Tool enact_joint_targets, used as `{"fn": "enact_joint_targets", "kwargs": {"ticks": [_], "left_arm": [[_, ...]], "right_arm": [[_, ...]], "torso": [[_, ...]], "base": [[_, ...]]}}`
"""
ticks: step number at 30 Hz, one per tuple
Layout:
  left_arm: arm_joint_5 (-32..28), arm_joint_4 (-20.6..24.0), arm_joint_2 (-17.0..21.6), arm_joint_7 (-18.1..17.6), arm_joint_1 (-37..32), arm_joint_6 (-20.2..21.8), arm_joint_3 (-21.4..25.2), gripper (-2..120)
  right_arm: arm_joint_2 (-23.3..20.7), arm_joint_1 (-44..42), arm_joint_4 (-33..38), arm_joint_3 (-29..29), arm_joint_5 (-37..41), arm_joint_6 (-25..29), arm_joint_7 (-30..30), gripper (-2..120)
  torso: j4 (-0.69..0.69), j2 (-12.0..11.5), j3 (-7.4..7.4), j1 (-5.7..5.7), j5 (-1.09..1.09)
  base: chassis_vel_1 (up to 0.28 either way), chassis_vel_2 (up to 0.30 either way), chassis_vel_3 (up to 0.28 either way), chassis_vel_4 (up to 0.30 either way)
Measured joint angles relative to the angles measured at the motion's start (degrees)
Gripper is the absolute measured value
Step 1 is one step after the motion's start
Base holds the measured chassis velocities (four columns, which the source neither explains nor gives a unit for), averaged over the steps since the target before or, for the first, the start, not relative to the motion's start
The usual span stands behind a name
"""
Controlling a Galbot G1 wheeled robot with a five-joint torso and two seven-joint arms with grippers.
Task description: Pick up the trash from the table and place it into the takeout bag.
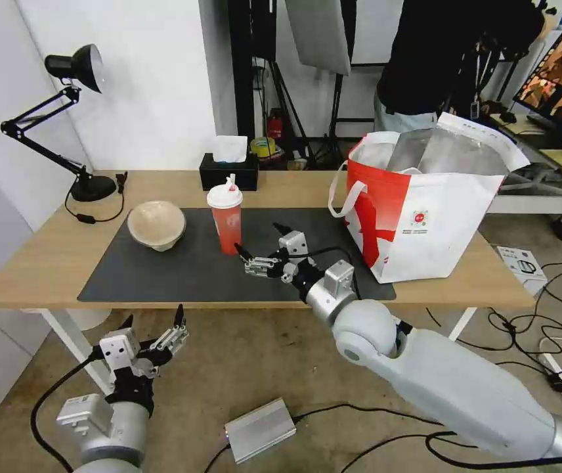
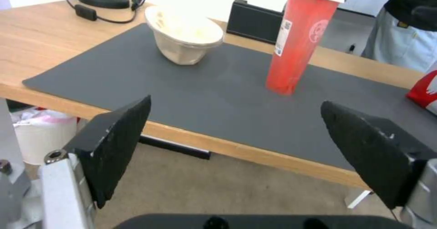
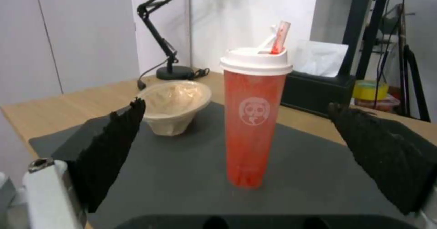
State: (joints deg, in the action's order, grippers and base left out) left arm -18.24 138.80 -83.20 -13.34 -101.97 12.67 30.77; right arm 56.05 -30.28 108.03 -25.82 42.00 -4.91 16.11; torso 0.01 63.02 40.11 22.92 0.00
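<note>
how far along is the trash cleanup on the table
Done: cannot tell, since the takeout bag hides its contents. In hand: nothing yet; the right gripper is open over the mat, facing the red cup without touching it. Left: the cup and the beige bowl both sit on the table. The left gripper hangs open below the table edge.

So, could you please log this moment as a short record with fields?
Right hand: open, over the dark grey mat, facing the red paper cup with white lid
Left hand: open, below the light-wood table edge
Cup: upright on mat
Beige pulp bowl: on mat, upright, to the cup's left
White and red takeout bag: open, standing at the mat's right end
Black tissue box: behind cup
</note>
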Motion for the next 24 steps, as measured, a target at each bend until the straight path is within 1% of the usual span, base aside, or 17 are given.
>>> {"fn": "enact_joint_targets", "kwargs": {"ticks": [5,24], "left_arm": [[0.08,0.00,-0.01,0.00,0.04,-0.06,-0.05,100],[0.99,-0.58,-0.45,-0.04,0.43,-0.14,-0.84,100]], "right_arm": [[1.59,0.55,-1.60,-0.09,-0.05,-1.61,0.28,100],[4.61,4.09,-6.73,-1.95,1.10,-2.75,0.14,100]], "torso": [[0.00,0.00,0.00,0.00,0.00],[-0.01,0.01,0.00,0.00,0.00]], "base": [[0.000,0.000,0.000,0.000],[0.000,0.000,0.000,0.000]]}}
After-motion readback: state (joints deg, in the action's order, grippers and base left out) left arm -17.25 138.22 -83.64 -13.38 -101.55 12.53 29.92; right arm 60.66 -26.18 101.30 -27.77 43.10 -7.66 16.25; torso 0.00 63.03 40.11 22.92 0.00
